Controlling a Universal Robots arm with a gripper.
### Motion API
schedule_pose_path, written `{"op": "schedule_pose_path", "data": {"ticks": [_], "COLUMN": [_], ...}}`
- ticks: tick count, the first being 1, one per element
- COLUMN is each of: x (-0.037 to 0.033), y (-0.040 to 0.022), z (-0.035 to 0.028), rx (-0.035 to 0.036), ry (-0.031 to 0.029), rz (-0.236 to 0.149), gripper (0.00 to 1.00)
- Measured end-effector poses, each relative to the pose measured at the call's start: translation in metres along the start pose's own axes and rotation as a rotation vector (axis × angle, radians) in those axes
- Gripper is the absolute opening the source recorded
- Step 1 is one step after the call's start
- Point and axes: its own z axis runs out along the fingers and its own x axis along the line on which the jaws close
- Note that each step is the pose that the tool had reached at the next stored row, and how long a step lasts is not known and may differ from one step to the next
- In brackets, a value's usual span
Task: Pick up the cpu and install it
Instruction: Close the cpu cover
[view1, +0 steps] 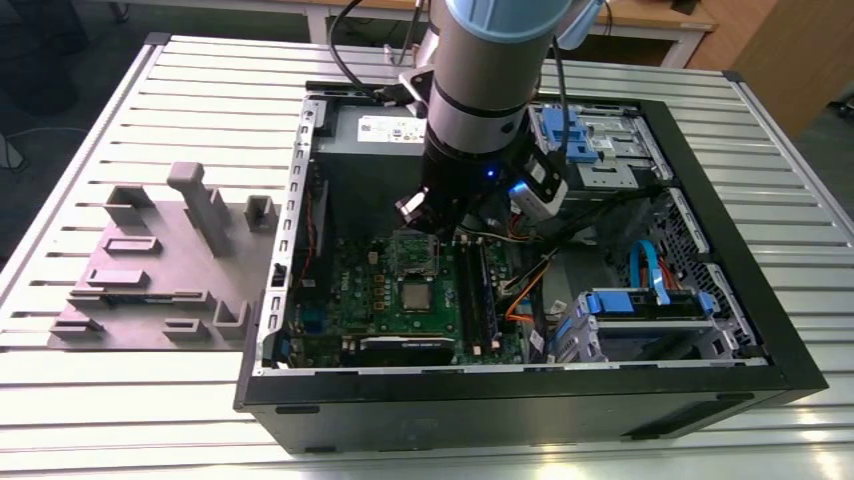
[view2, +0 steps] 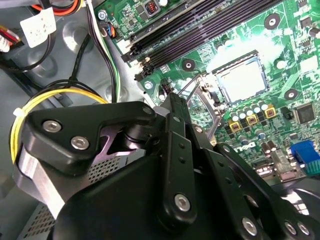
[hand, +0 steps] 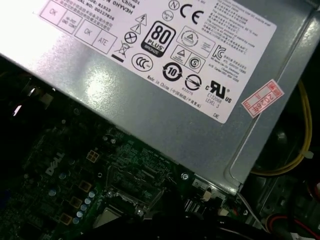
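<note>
The cpu (view1: 418, 297) lies flat in the square socket of the green board (view1: 340, 290), silvery top up. In the second wrist view the cpu (view2: 243, 81) shows pale under glare, ringed by the socket's rim. The dark hold-down frame (view1: 414, 256) stands open just beside it, and in the second wrist view this frame (view2: 200, 97) rises between me and the chip.

My fingers (view2: 175, 130) hang over the board on the frame's side, apart from the cpu. They are closed together on nothing. My arm (view1: 487, 90) comes down into the case from above.

Long black memory slots (view2: 210, 30) run alongside the socket. In the exterior view they lie to the right of the chip. The grey power box (hand: 150, 100) with its white label sits at the board's edge, near my wrist. A yellow cable (view2: 45, 102) loops beside my linkage.

Blue drive carriers (view1: 650, 303) fill the case's far bay on the exterior view's right. The black case (view1: 534, 405) lies open on the pale slatted desk (view1: 147, 110). A grey moulded holder (view1: 154, 275) sits on the desk just beside the case, on the exterior view's left.
</note>
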Motion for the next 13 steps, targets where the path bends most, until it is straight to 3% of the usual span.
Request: {"op": "schedule_pose_path", "data": {"ticks": [4, 13], "x": [-0.0005, -0.0004], "y": [-0.0003, -0.0010], "z": [0.0000, -0.0001], "rx": [-0.0011, -0.0028], "ry": [0.0028, 0.0067], "rz": [-0.032, -0.057], "gripper": [0.10, 0.10]}}
